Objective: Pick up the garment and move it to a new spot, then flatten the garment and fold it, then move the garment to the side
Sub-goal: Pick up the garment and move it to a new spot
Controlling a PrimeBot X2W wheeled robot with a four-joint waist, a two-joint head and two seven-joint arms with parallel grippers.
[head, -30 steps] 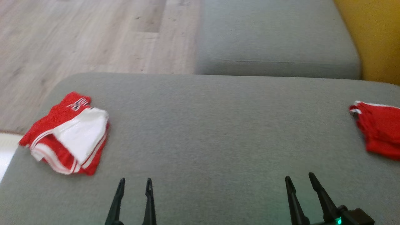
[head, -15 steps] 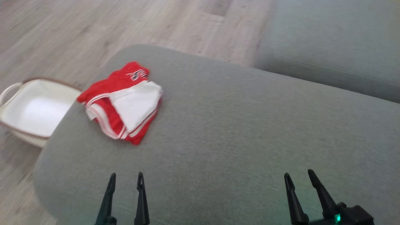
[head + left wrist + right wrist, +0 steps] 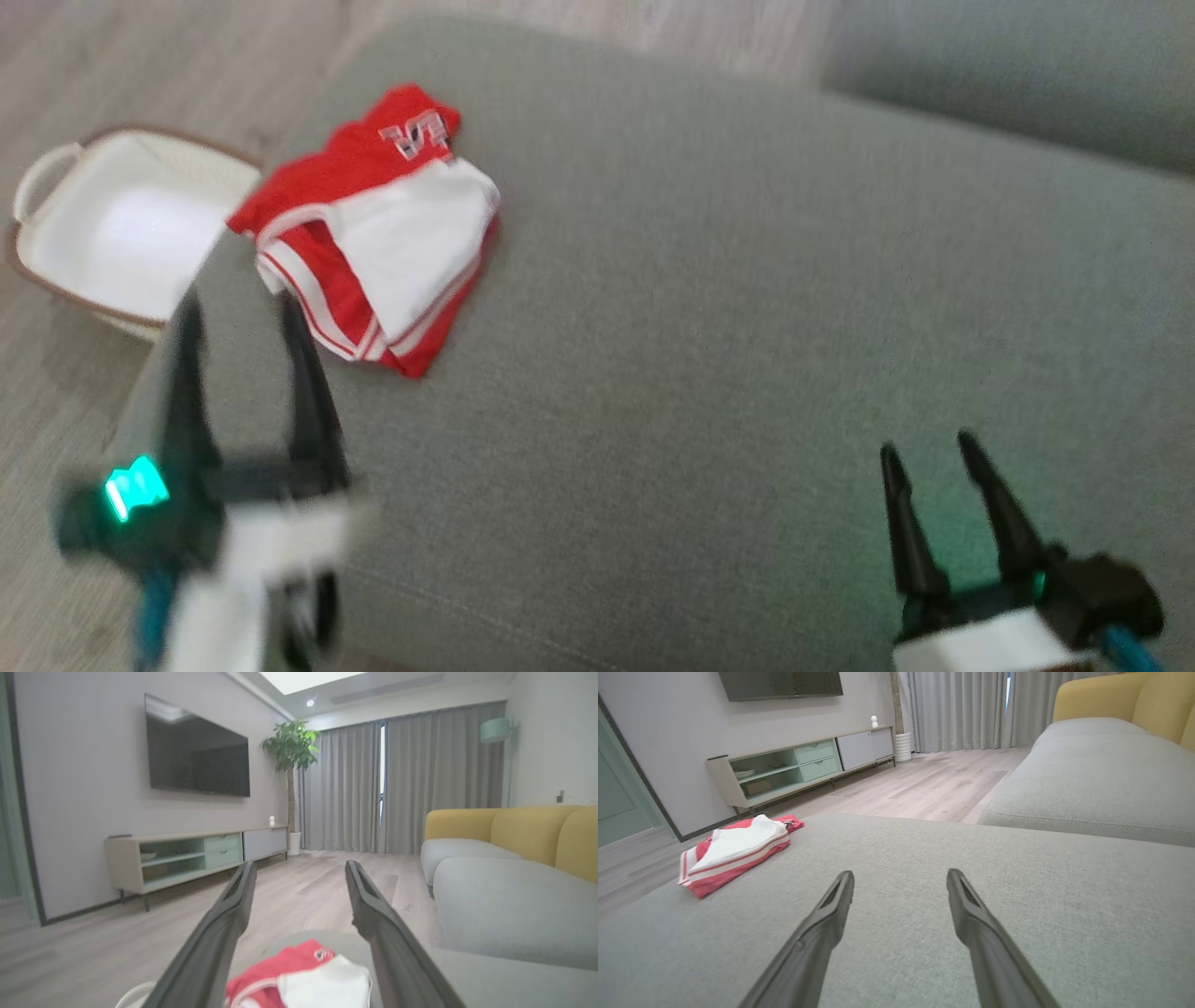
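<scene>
A folded red and white garment (image 3: 373,233) lies on the grey cushion (image 3: 709,308) near its far left corner. The garment (image 3: 299,980) also shows low between my left fingers, and the garment (image 3: 738,851) lies at the left of the right wrist view. My left gripper (image 3: 243,313) is open, raised just short of the garment's near left edge and blurred. Over bare cushion at the lower right, my right gripper (image 3: 929,446) is open with nothing between its fingers.
A white basket (image 3: 112,229) with a brown rim stands on the wood floor left of the cushion. A second grey seat (image 3: 1018,75) lies behind at the right. In the left wrist view a TV cabinet (image 3: 187,856) stands along the left wall.
The head camera has swung left and down, bringing the basket further in. My left arm has risen and reached toward the garment. The right gripper has gone down a little. Both stay open.
</scene>
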